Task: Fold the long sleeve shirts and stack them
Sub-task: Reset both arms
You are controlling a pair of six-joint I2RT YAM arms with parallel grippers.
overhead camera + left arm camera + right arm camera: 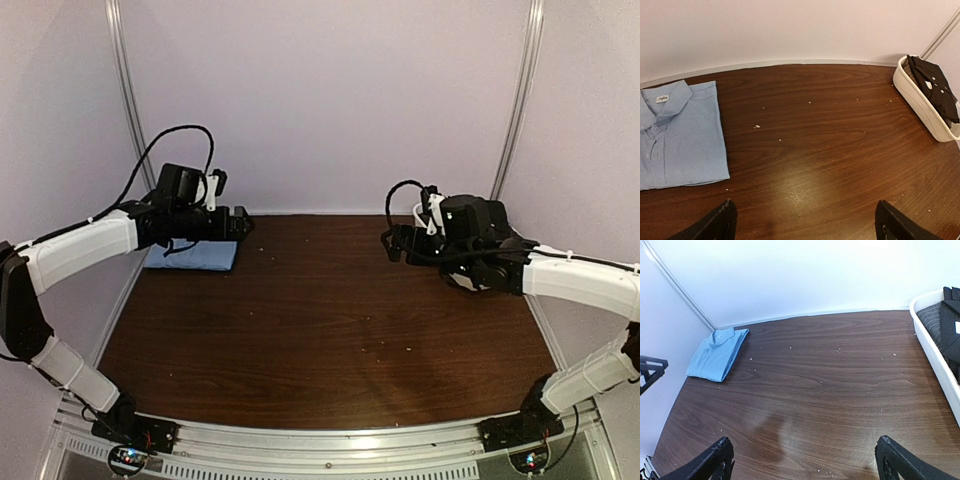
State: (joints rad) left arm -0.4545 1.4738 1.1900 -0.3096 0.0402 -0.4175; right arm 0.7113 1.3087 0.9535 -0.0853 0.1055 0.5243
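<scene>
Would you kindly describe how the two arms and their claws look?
Both the left arm and right arm have white tubular links between black joints. Each wrist carries a black block with white fittings and a looping black cable. The left claw and right claw have black fingers. No markings are legible.

No legible text — the white neck label (661, 99) in the light blue shirt (685, 145), far left, prints too small to read.

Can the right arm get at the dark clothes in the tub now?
Probably yes. The right gripper is open and empty, the tub sits close beside it, and the dark clothes lie uncovered in it with nothing between.
</scene>
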